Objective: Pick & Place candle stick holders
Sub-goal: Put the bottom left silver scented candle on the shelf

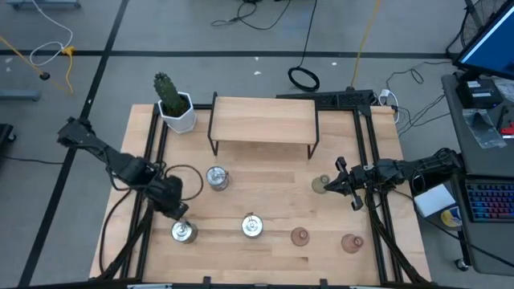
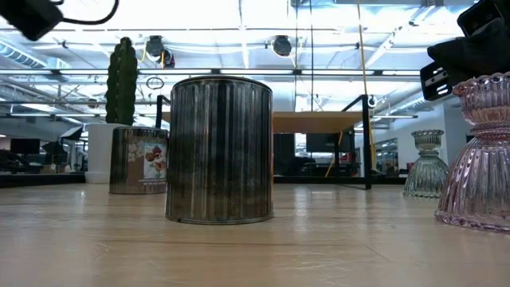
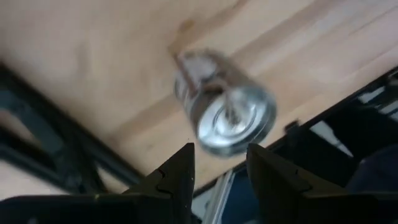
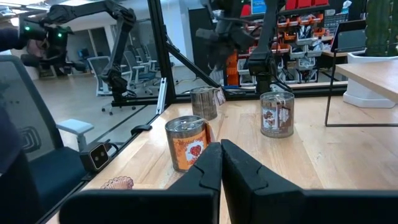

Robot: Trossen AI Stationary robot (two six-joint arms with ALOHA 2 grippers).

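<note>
Three silvery tin cans stand on the table on their bases: one near the front left, one at mid left, one at the front middle. Two pink holders stand at the front right, and a pale green one farther back. My left gripper points down over the front-left silvery can, open, with nothing between its fingers. My right gripper waits level by the green holder, shut.
A white-potted cactus stands at the far left corner. A wooden shelf on dark legs spans the far middle. Black frame rails run along both table sides. Bare wood lies between the shelf and the front row of cans and holders.
</note>
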